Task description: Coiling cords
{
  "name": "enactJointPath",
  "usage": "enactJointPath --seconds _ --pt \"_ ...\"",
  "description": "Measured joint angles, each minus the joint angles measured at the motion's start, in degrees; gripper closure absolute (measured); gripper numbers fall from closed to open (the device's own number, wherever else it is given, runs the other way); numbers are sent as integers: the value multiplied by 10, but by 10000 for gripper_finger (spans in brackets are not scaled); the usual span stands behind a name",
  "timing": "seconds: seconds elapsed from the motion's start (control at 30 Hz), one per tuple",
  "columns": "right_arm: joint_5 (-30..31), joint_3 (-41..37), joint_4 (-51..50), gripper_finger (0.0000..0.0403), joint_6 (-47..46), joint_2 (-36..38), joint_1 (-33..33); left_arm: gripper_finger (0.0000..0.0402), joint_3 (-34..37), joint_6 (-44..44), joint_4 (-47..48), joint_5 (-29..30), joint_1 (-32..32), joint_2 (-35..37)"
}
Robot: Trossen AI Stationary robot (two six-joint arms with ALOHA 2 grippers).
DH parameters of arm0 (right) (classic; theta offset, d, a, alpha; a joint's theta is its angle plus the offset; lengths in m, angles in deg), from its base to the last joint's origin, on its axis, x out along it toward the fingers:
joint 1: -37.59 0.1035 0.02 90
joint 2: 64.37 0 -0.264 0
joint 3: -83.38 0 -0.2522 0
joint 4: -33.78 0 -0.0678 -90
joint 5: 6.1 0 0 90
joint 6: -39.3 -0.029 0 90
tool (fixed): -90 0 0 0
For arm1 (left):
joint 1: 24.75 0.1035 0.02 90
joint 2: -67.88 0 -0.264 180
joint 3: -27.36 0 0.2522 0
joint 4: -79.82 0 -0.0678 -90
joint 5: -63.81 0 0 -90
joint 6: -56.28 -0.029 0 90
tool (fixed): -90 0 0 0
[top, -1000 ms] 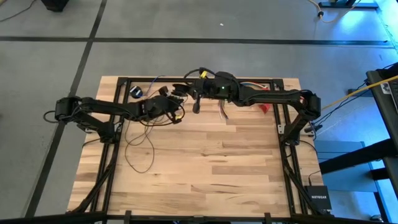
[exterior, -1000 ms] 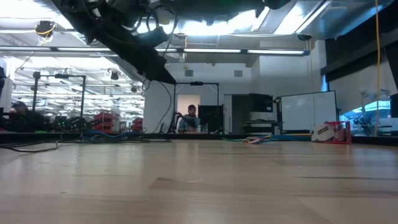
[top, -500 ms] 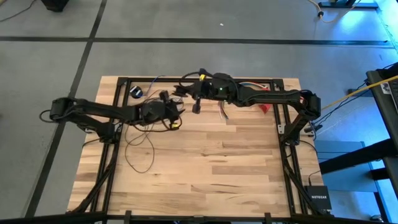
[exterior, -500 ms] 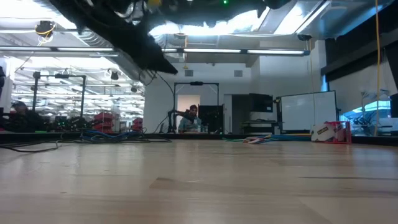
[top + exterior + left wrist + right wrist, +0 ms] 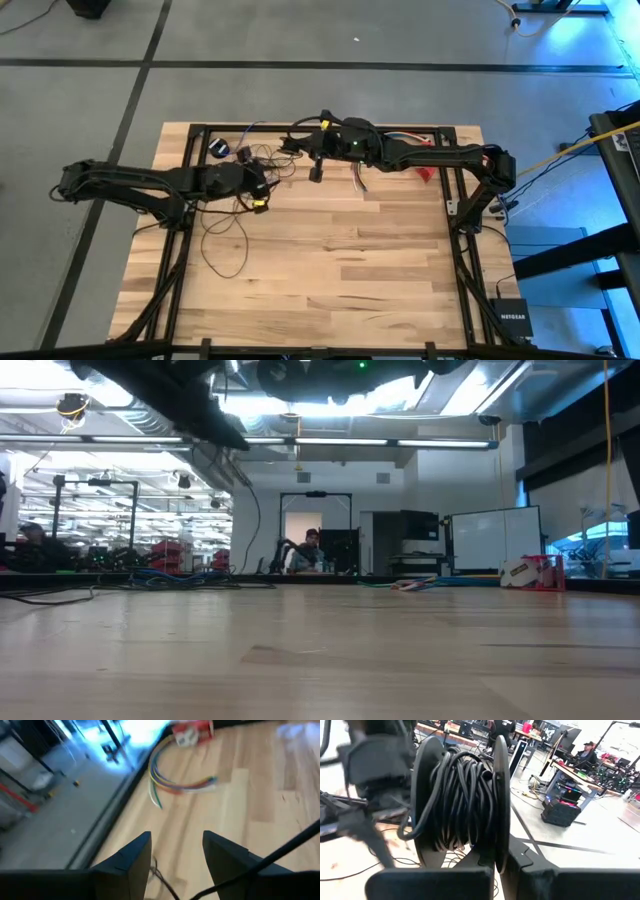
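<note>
The cord is a thin dark wire. Part of it is wound on a black spool [image 5: 462, 795], which my right gripper [image 5: 316, 158] holds over the table's far middle. The rest trails in slack loops [image 5: 225, 240] that lie on the wood at the left. A small round puck [image 5: 218, 148] lies near the far left corner. In the low view one strand [image 5: 257, 520] hangs down from above. My left gripper [image 5: 177, 850] is open just left of the spool [image 5: 262, 183], above the loops. A strand [image 5: 280, 855] crosses in front of its fingers. My right gripper pinches one flange of the spool [image 5: 501, 855] at its rim between its two fingers. The fingers come nearly level from the table's right. The spool stands on edge, lifted clear of the table, with the wound cord [image 5: 455, 800] beside the fingers.
A short bundle of multicoloured wires [image 5: 358, 178] and a red object [image 5: 425, 172] lie at the far right of the table. Black frame rails [image 5: 455, 215] run along the table's sides. A thick yellow cable [image 5: 560, 155] hangs off to the right. A person [image 5: 312, 550] sits in the room behind.
My left gripper has drawn back from the spool toward the table's left edge and risen a little. My right gripper has kept the spool in place, with only a slight turn of the wrist.
</note>
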Motion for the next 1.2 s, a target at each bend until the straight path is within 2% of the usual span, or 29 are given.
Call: enactJointPath --seconds 0.17,0.23,0.33,0.43,0.53,0.7,1.2 --pt "0 0 1 393 0 0 0 229 -2 5 -20 -78 -2 -55" --pt "0 0 0 393 0 0 0 229 -10 -19 -15 -85 -8 -85" --pt "0 0 0 393 -4 0 0 229 -30 -51 12 -56 -18 -120" --pt "0 0 -4 393 -5 0 0 229 -65 -45 67 18 -29 -133" --pt "0 0 -7 393 -5 0 0 229 -96 -22 112 49 -35 -129" --pt "0 0 -7 393 -5 0 0 229 -105 -14 113 50 -39 -103" --pt "0 0 -8 393 -6 0 0 229 -103 8 126 50 -37 -103"
